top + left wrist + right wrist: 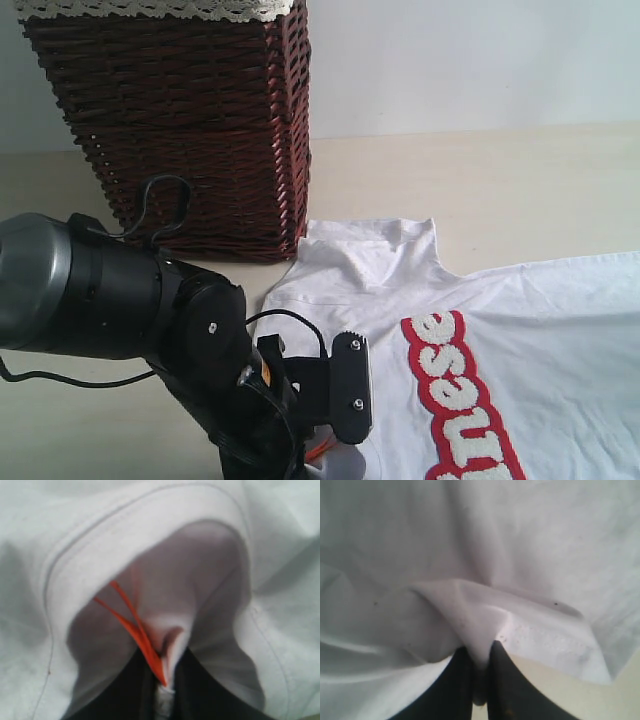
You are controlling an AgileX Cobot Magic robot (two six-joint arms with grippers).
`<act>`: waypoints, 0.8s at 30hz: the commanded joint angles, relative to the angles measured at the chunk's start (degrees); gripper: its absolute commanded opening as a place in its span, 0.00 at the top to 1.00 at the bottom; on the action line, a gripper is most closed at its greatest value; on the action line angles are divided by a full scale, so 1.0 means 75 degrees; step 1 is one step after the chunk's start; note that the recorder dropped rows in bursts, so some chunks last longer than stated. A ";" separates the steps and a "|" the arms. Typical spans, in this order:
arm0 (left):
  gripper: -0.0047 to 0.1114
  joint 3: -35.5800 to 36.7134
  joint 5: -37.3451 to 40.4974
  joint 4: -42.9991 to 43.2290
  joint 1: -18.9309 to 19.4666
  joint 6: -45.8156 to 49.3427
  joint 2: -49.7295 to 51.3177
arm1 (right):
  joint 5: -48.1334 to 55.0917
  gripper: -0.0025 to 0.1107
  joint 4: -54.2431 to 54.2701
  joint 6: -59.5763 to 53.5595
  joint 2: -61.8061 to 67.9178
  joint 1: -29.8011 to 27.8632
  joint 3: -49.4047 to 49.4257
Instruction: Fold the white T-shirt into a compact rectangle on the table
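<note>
Two pinches on the white T-shirt (545,310)
Left gripper (163,692) grasps collar (145,527) cloth, orange tag (136,627) alongside; right gripper (480,672) grasps an edge fold.

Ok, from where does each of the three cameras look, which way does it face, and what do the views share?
Exterior view: low over the table, close to the left arm, facing the wicker basket; the white T-shirt lies to the right.
Left wrist view: on the left wrist, looking along the left gripper, shut on the shirt's collar at the orange neck tag.
Right wrist view: on the right wrist, looking along the right gripper, shut on a hemmed shirt edge.
Shared: all three show the shirt.
</note>
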 commanded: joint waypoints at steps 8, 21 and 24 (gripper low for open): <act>0.96 0.0239 0.0350 0.0733 -0.0006 -0.0263 0.0357 | 0.0147 0.98 0.0268 0.0048 -0.0106 -0.0020 0.0025; 0.96 0.0239 0.1793 0.8126 0.0010 -0.6224 -0.1870 | 0.0431 0.98 0.0268 0.0740 -0.2001 -0.0020 0.0025; 0.96 0.0239 0.2749 0.8834 0.0010 -0.6383 -0.2147 | 0.0658 0.98 0.0398 0.0876 -0.2760 -0.0020 0.0025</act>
